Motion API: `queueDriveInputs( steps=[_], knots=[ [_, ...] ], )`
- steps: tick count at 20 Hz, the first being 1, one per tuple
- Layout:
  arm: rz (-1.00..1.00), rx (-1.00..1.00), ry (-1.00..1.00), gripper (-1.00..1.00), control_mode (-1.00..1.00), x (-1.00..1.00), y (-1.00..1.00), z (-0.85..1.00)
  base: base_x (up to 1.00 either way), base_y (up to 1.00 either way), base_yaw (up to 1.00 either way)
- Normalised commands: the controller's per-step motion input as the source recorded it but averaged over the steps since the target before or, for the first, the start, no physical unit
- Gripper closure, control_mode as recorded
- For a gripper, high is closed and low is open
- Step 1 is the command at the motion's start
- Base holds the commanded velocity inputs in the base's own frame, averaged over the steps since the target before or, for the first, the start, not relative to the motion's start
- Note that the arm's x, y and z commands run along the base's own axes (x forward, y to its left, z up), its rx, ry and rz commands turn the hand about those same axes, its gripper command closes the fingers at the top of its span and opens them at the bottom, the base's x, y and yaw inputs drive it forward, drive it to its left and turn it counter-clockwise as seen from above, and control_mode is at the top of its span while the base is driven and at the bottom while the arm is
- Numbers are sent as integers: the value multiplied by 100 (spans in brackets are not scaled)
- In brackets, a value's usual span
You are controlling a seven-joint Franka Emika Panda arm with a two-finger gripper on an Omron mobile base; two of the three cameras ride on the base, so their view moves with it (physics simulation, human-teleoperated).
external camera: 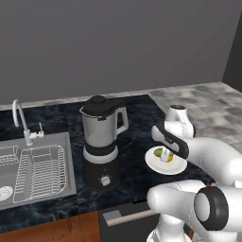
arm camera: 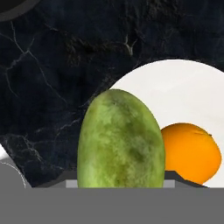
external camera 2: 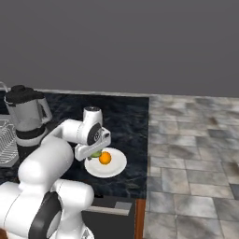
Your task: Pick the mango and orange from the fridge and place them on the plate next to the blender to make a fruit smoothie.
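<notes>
The white arm's pincer (external camera 2: 94, 152) hung low over the small round white plate (external camera 2: 116, 164), its jaws pinching the elongated green mango (arm camera: 120, 140), which filled the space between the tips in the hand view. The mango reached over the plate's far-left rim, but whether it rested on the dish or hung just above it could not be told. The round bright orange fruit (external camera 2: 105, 158) lay on the plate just beside the mango, seemingly touching it. The plate sat on the black marbled bench (external camera: 137, 142), near its front edge. To the plate's left stood the clear grey blender (external camera: 100, 142) with black lid and black-and-silver base. Beyond the blender lay the steel sink (external camera: 33, 170) with a curved tap (external camera: 21, 120). Grey stone floor tiles (external camera 2: 196, 149) spread to the right of the bench.
</notes>
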Motion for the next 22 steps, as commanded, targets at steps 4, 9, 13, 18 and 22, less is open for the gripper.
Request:
queueDriveInputs(
  steps=[4,9,13,18,22],
  knots=[
    [0,0,0,100,-100,17,1,-22,0,0,0],
    [0,0,0,-100,-100,7,0,-24,0,0,0],
    [0,0,0,-100,-100,4,0,-8,0,0,0],
    [0,0,0,-100,-100,0,0,1,0,0,0],
    [0,0,-3,-100,-100,0,0,26,0,0,0]
  ],
)
